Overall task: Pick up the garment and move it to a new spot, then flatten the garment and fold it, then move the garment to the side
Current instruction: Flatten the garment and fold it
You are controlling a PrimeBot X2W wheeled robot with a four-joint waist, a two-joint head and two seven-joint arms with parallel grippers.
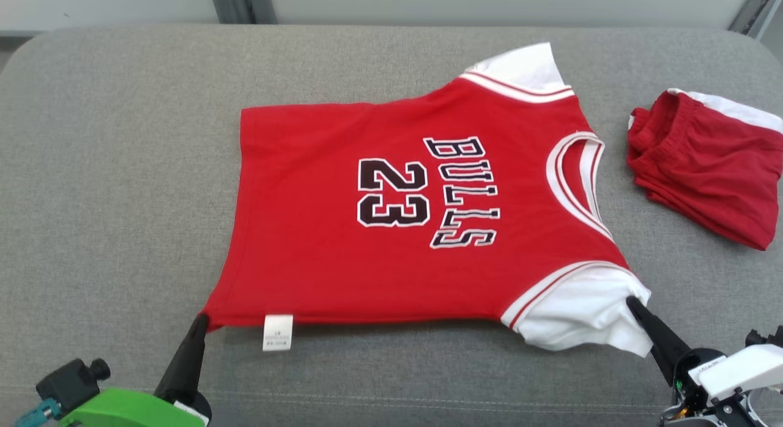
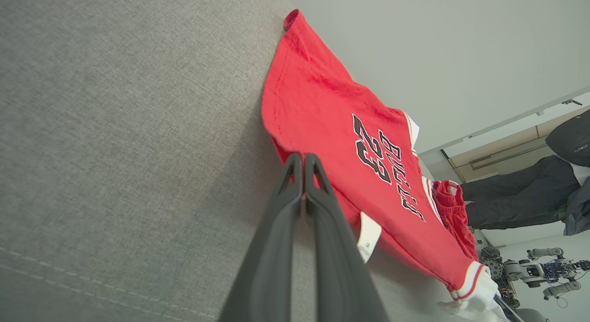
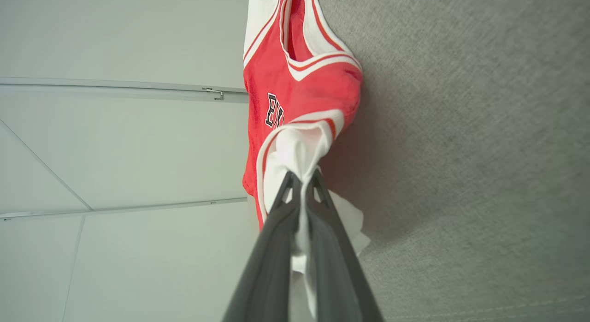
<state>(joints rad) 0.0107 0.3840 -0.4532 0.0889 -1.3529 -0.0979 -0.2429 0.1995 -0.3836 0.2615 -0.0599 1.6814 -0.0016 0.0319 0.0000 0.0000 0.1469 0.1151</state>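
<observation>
L gripper (image 1: 200, 322) is clamped on the jersey (image 1: 318, 256) hem corner at 7 o'clock; R gripper (image 1: 634, 304) pinches its white sleeve (image 1: 575, 320) at 5 o'clock. Jersey lies spread front-up mid grey cushion (image 1: 110, 170), neck toward 3 o'clock. Prob. flattening stage: mostly smooth; fold + move aside not yet done. Reads "BULLS" and "23"; white care tag (image 1: 278, 332) at hem, print too small to read. Red shorts (image 1: 703, 164) lie apart at 3 o'clock.

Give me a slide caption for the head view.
Left hand and right hand pinch a red Bulls jersey spread flat on a grey fabric cushion.
</observation>
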